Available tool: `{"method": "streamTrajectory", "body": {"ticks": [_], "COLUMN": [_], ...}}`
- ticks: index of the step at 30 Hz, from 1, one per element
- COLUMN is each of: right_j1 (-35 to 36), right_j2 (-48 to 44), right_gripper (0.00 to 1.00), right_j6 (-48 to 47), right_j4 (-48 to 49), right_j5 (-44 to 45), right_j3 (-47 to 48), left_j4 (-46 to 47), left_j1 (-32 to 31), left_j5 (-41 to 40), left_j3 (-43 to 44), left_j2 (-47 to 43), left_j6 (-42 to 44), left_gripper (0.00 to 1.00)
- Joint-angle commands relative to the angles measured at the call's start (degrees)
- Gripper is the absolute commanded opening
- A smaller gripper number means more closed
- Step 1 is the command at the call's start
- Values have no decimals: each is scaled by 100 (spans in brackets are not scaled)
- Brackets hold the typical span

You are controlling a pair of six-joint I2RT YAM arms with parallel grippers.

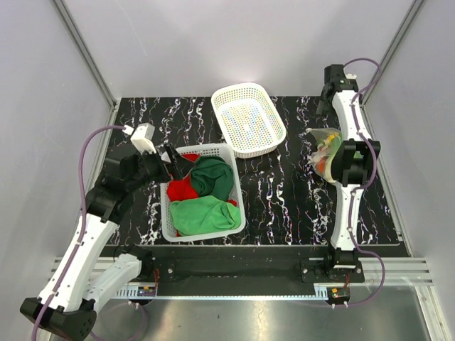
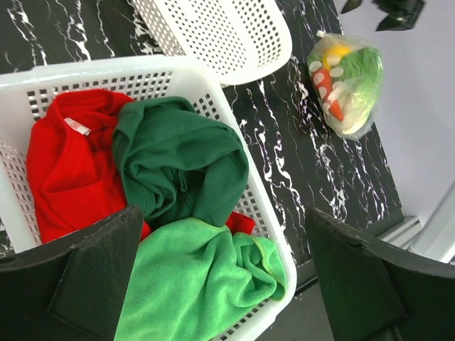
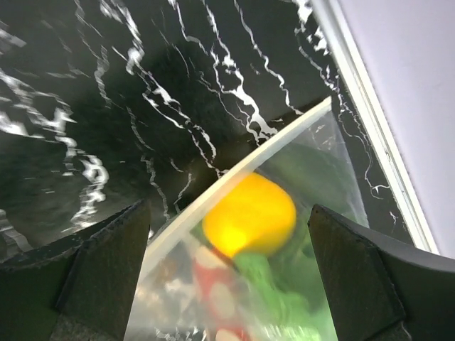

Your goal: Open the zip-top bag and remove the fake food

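with the food [image 2: 359,71] still bagged at the bench's [image 2: 334,177] 3 o'clock edge, the right gripper [image 3: 231,263] hangs above the bag [image 2: 346,106], jaws released like those of the left gripper [image 2: 224,273], and likely must pinch the zip edge next.

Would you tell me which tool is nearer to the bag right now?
Right. The right tool hovers just above the bag, its open fingers either side of the yellow ball inside. The left tool is well off to the left, over the cloth basket.
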Motion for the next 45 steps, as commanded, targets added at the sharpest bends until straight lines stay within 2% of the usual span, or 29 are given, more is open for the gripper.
{"method": "streamTrajectory", "body": {"ticks": [1,3,4,7,10,11,14,15,17,19,22,30,33,37,39,41,42,45], "right_j1": [95,95,95,95,87,95,95,95,87,95,95,86,87,87,87,95,95,95], "right_j2": [124,37,-94,-498,-1086,-1246,-1869,-2019,-2345,-2590,-2950,-4040,-4357,-5252,-5526,-5825,-6052,-6588], "right_gripper": [100,94,88,81,74,68,58,57,55,49,48,48,48,49,50,53,57,64], "right_j6": [-211,-9,44,281,360,395,597,624,677,695,791,1230,1494,1705,1697,1827,1924,2223], "right_j4": [-26,-36,-9,166,543,788,1342,1518,1844,1968,2293,2540,2575,2514,2076,1271,1039,563], "right_j5": [342,45,-53,-632,-1318,-1529,-2118,-2537,-3014,-3699,-4605,-5774,-6187,-6418,-6112,-5472,-4816,-4214], "right_j3": [10,-349,-482,-1123,-1914,-2125,-3065,-3537,-3909,-4332,-4964,-6308,-6853,-7373,-7330,-7164,-7058,-7119], "left_j4": [26,8,0,87,192,228,482,570,781,1052,1457,2293,2565,3188,3461,3804,3918,4174], "left_j1": [-20,-20,-20,-46,-125,-143,-239,-318,-432,-652,-1117,-2321,-2567,-2849,-2963,-3016,-3060,-3104], "left_j5": [424,565,678,863,977,1004,1153,1180,1180,1137,979,749,837,942,1021,1083,1101,1049], "left_j3": [210,254,263,228,184,193,176,149,149,97,87,807,1238,1529,1695,1818,1871,2257], "left_j2": [122,236,271,412,561,588,667,685,772,895,1184,2669,3425,4356,4665,5104,5254,5825], "left_j6": [-97,-211,-351,-563,-625,-669,-862,-915,-1090,-1283,-1503,-1627,-1775,-2048,-2241,-2400,-2574,-2830], "left_gripper": [99,99,99,99,97,97,97,96,96,96,96,95,94,93,92,92,92,90]}}
